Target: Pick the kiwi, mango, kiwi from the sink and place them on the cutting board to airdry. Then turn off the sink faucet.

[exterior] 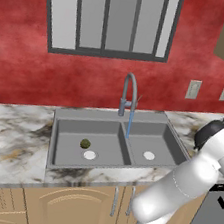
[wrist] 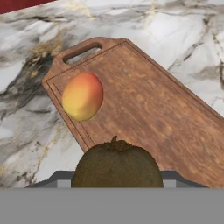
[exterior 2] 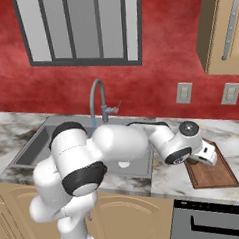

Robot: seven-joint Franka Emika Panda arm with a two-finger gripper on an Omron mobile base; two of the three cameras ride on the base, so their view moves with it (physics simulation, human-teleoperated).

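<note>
The hand grips a brown fuzzy kiwi; just ahead lies the reddish-brown wooden cutting board, orange-yellow mango ahead-left.

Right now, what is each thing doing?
Faucet: on, water running.
Mango: lying on the board.
Brown kiwi: held in the end effector, above the board.
Green kiwi: sitting in the sink's left basin.

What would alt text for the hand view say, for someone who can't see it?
A brown kiwi sits close up between the gripper fingers, above a reddish wooden cutting board on a marble counter. An orange mango lies on the board near its handle.
</note>
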